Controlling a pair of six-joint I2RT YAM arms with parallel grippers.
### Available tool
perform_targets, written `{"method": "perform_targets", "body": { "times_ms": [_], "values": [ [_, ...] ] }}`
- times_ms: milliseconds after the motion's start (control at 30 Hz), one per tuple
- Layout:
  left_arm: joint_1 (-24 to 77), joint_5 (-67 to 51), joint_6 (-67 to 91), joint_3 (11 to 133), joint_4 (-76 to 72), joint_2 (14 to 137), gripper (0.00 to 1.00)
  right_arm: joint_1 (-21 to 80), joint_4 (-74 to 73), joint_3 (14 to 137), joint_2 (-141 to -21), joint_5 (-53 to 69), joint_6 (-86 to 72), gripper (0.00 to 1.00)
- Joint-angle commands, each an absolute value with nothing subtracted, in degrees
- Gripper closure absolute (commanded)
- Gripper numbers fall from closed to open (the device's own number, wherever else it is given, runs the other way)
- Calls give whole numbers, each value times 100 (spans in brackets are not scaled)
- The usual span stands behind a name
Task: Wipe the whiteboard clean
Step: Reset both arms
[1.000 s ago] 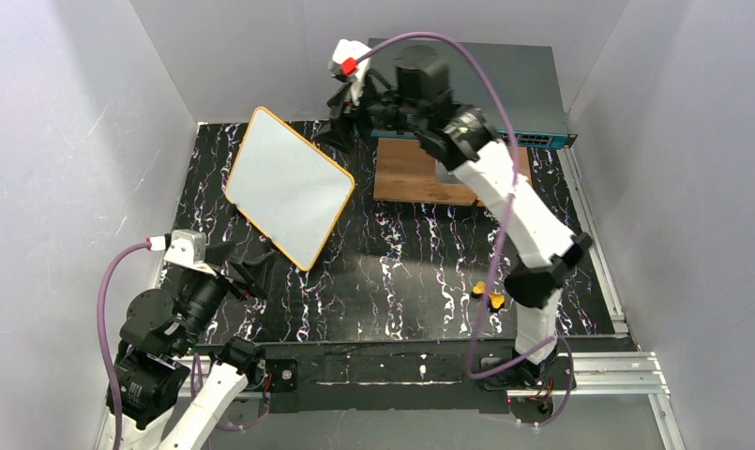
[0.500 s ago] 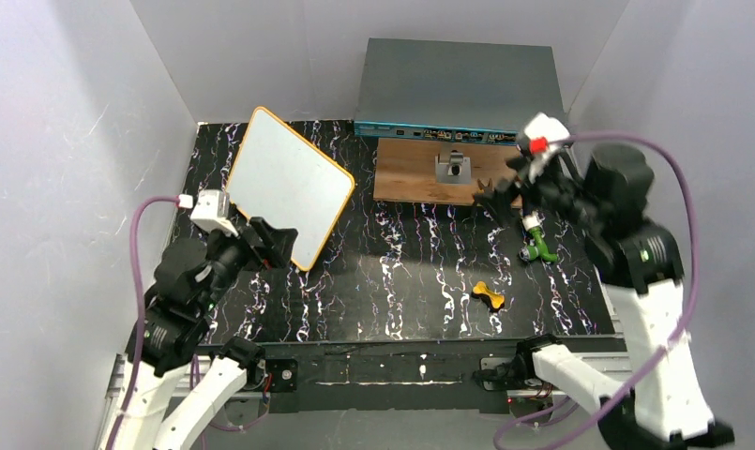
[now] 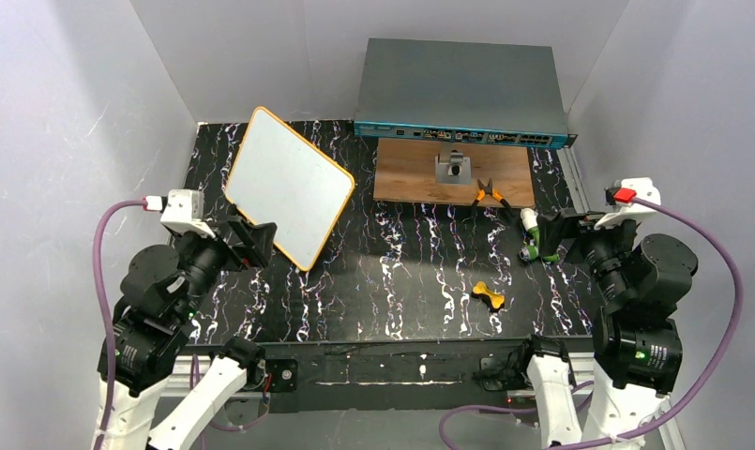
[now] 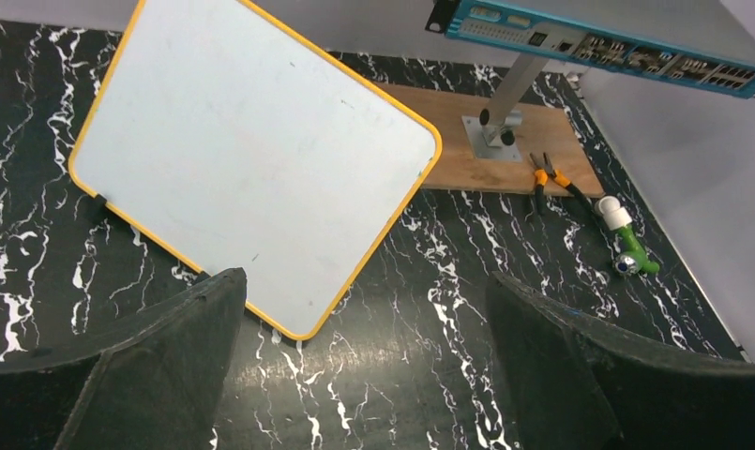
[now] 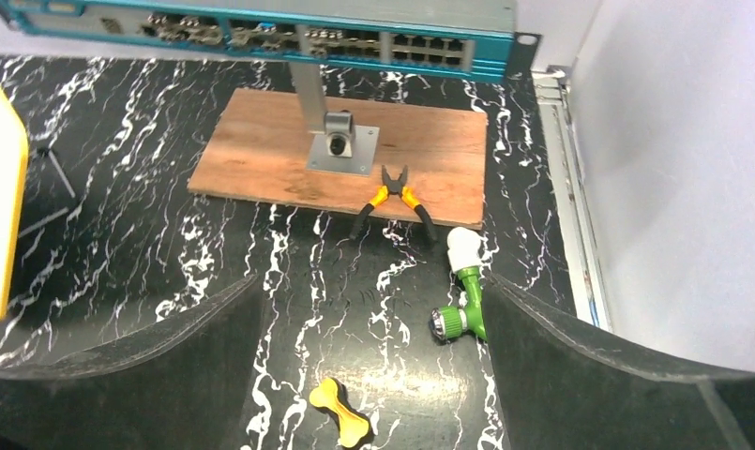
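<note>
The whiteboard (image 3: 289,185) with a thin orange rim stands tilted on a black stand at the table's back left. Its face is plain white with no writing, as the left wrist view (image 4: 251,155) shows; its orange edge shows in the right wrist view (image 5: 0,197). My left gripper (image 3: 251,242) is open and empty, just in front of the board's lower edge. My right gripper (image 3: 551,236) is open and empty, at the right side above a green tool. A small yellow bone-shaped piece with a dark underside (image 3: 489,296) lies on the table in front; it also shows in the right wrist view (image 5: 340,424).
A brown wooden board (image 3: 448,173) with a metal post mount (image 3: 453,168) lies under a teal network switch (image 3: 462,94). Orange-handled pliers (image 3: 490,195) lie at its front edge. A green and white tool (image 3: 536,240) lies on the right. Grey walls enclose the table.
My right arm swung from the back near the whiteboard's top over to the right side and drew back low. My left arm rose toward the board's lower edge, then drew back slightly.
</note>
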State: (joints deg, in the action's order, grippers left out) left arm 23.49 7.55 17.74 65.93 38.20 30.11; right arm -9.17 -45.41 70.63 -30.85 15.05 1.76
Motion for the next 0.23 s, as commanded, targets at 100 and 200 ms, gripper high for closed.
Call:
{"method": "perform_targets", "body": {
  "times_ms": [100,200],
  "values": [
    [2370,800,1495,6824,4130,2942,2,-1445,-4602,7653,-3221,1770,71,10],
    [2366,774,1461,6873,4164,2878,2,-1553,-4592,7614,-3230,2192,-17,10]
  ]
}}
